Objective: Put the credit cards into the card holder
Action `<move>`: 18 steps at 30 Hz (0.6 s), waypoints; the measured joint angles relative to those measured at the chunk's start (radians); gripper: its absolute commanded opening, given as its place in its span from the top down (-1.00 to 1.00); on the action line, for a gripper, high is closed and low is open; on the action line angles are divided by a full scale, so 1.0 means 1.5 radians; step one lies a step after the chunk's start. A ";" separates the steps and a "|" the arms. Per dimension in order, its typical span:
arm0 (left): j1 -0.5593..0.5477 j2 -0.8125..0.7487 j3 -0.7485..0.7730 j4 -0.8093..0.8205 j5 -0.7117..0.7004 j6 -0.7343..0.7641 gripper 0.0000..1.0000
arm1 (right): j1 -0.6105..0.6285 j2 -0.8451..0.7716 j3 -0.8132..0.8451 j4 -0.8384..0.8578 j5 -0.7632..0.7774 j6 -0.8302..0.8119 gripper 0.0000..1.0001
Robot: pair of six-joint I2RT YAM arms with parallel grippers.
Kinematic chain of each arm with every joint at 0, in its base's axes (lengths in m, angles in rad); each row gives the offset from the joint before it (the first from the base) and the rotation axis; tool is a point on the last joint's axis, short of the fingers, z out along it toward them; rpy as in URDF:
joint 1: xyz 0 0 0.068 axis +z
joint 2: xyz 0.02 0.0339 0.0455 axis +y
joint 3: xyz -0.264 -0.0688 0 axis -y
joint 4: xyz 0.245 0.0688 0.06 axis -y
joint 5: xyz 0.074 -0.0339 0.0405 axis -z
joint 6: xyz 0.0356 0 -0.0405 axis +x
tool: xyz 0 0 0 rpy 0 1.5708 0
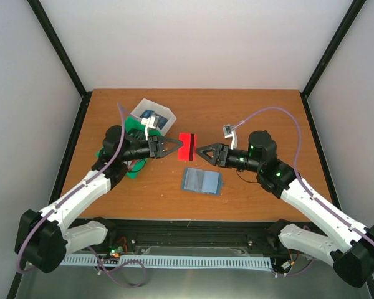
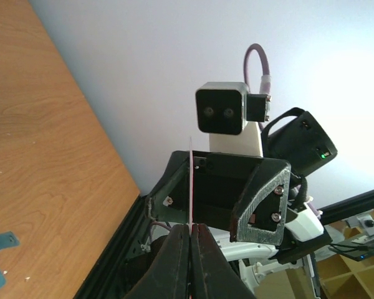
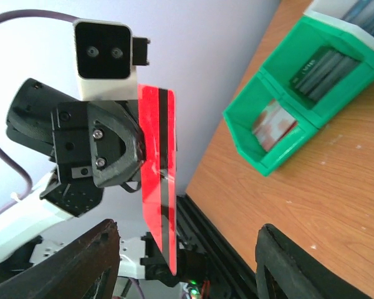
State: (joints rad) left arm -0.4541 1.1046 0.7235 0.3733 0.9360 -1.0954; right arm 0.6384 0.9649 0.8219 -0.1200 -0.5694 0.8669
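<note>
Over the middle of the bench (image 1: 262, 112), between your two arms, is where the coming move gets decided. At the far left stand the green bins (image 1: 134, 129) and a white bin (image 1: 151, 107), holding what look like more credit cards (image 3: 271, 128), though the right wrist view is too blurred for you to be sure. Nearer the arm bases, the card holder (image 1: 201, 181) lies opened flat on the wood, grey-blue inside up, a little to the right of centre and apart from both grippers. Just beyond it, in the air, hangs the red card (image 1: 187, 147), the one with the black band. Your left gripper (image 1: 178, 147) is pressed together on one long edge of it; its own wrist view shows the card (image 2: 191, 187) edge-on, standing straight out of the fingertips (image 2: 179, 255). Your right gripper (image 1: 197, 151) faces it nose to nose from the other side, fingers spread with the card (image 3: 157, 168) between them and daylight on both sides, so nothing is pinched there yet. Mind the axis: the card's long side runs away from the bases, across the line joining the two grippers. I judge a hand-over is the step in hand, and the right arm sits nearer the holder.
</note>
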 measured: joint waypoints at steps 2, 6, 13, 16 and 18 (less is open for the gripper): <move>-0.003 -0.006 -0.001 0.010 -0.001 -0.015 0.99 | 0.002 0.009 0.000 0.031 -0.012 0.012 -0.11; -0.007 -0.020 -0.001 0.019 -0.005 -0.036 0.99 | 0.012 0.017 -0.001 0.086 -0.023 0.036 0.08; -0.016 -0.029 -0.007 0.030 -0.008 -0.064 0.98 | 0.035 0.038 -0.007 0.136 -0.024 0.067 0.49; -0.022 -0.032 -0.014 0.033 -0.011 -0.069 0.95 | 0.042 0.047 -0.012 0.156 -0.024 0.081 0.91; -0.024 -0.037 -0.023 0.031 -0.014 -0.069 0.59 | 0.046 0.048 -0.018 0.162 -0.018 0.086 0.94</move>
State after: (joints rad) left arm -0.4900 1.0496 0.6895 0.4198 0.9150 -1.1988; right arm 0.7067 1.0367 0.7952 0.1234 -0.5968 0.9958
